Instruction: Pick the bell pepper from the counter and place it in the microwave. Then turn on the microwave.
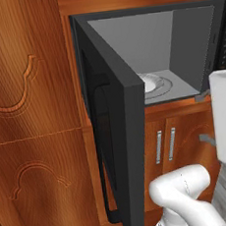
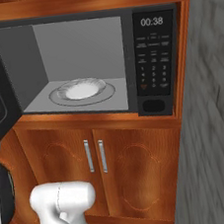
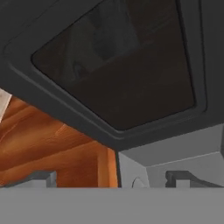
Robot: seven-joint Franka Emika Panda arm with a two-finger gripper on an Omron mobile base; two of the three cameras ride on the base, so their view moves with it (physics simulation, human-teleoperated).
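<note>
Fingers [image 3: 41, 178] spread and empty near the microwave [image 2: 151, 54] door [image 1: 129, 133]; door stands open, cavity holds no pepper, switching on remains.

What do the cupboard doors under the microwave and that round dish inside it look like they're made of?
The cupboard doors look like reddish-brown varnished wood: visible grain, carved curved panels, a soft sheen, with slim metallic bar handles. The round dish inside the microwave looks like clear glass, pale and translucent with a ridged rim, though being rendered it could pass for white ceramic.

Evenly lit, soft render; faint sheen on wooden cabinets [image 1: 31, 118]; dim reflection in microwave [image 2: 83, 63] door window; slightly coarse.
</note>
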